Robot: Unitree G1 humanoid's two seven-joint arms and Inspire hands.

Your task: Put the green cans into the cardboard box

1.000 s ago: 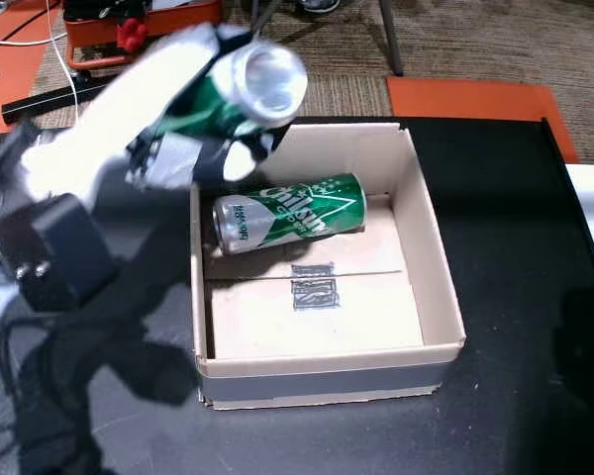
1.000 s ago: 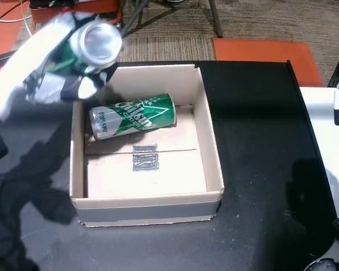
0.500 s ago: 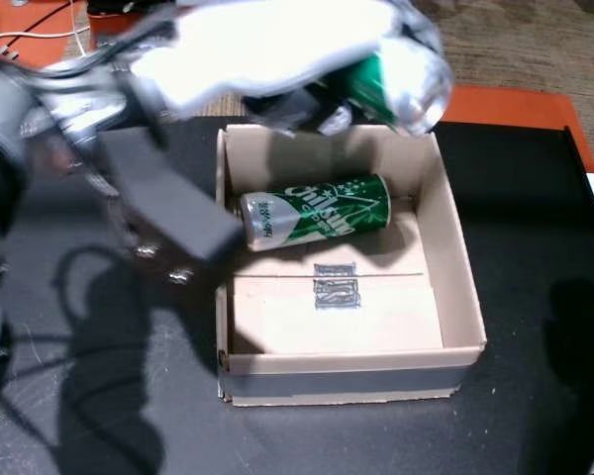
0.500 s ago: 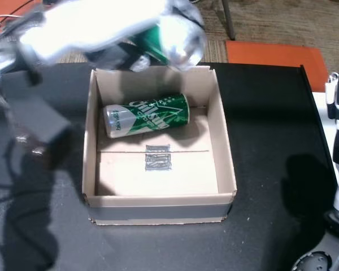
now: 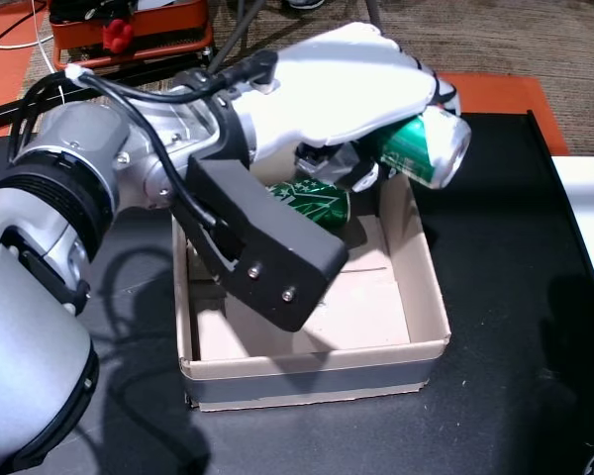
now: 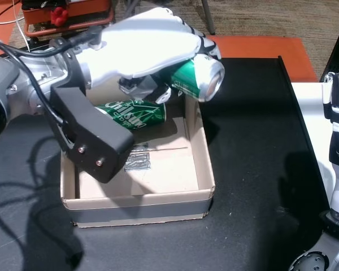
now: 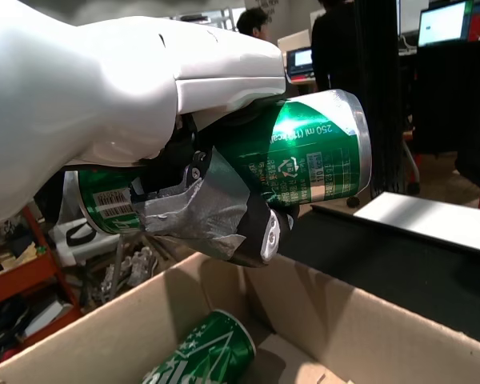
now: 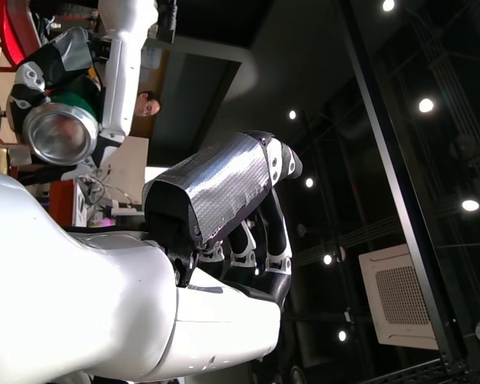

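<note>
An open brown cardboard box sits on the black table; one green aluminium can lies on its side inside, near the far wall. My forearm crosses over the box, hiding its left half. My left hand, fingers wrapped around a second green can, holds it tilted above the far right corner. My right hand holds nothing, fingers loosely curled.

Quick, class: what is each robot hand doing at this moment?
Left robot hand: shut on a green can, above the cardboard box.
Right robot hand: holds nothing; fingers loosely curled.
</note>
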